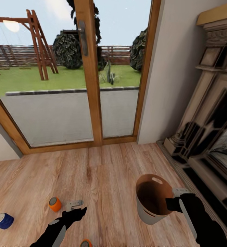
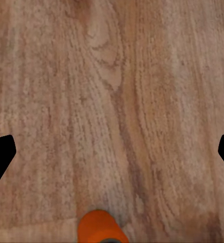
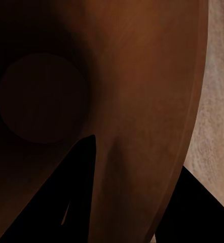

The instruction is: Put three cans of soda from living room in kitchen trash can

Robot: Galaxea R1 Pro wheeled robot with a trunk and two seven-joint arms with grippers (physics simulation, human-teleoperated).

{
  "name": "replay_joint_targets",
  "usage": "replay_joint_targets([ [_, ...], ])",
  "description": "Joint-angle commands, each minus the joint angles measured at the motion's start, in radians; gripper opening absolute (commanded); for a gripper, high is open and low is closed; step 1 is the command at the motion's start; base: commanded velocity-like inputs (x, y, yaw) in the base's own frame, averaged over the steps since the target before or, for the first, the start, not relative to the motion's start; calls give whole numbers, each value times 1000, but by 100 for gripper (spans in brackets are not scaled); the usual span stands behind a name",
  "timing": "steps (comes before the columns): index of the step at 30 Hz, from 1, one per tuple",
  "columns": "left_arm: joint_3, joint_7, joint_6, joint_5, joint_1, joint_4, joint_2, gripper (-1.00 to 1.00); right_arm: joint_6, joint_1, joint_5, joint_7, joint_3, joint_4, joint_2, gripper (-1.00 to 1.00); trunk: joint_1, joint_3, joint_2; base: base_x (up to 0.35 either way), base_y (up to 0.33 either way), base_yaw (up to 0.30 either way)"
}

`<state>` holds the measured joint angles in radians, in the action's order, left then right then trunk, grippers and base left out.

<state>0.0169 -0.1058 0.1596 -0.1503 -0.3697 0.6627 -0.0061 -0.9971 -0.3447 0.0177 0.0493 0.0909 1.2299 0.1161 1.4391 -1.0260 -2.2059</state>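
The trash can (image 1: 151, 214), pale grey outside and glossy brown inside, is tilted just above the wood floor at the lower right. My right gripper (image 1: 172, 203) is shut on its rim, one finger (image 3: 74, 202) inside the brown wall (image 3: 137, 101) and the other outside. An orange soda can (image 1: 55, 203) lies on the floor just left of my open left gripper (image 1: 77, 208). A second orange can (image 1: 86, 243) sits at the bottom edge, and a dark blue can (image 1: 3, 220) lies far left. In the left wrist view an orange can (image 2: 99, 228) shows below the wide-apart gripper (image 2: 112, 157).
Wood-framed glass doors (image 1: 89, 72) stand ahead, with a garden beyond. A fireplace surround (image 1: 209, 130) runs along the right wall, close to the trash can. Light plank floor (image 1: 103, 171) stretches between the doors and the cans.
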Motion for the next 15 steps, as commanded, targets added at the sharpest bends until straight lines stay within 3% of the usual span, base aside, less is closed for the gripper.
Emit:
replay_joint_targets([
  [1, 0, 0, 0, 0, 0, 0, 0, 100, 0, 0, -13, 0, 0, 0, 0, -100, 0, -2, 0, 0, 0, 0],
  [15, -1, 0, 0, 0, 0, 0, -1, 100, 0, 0, -13, -1, 1, 0, 3, -100, 0, -24, 0, 0, 0, 0],
])
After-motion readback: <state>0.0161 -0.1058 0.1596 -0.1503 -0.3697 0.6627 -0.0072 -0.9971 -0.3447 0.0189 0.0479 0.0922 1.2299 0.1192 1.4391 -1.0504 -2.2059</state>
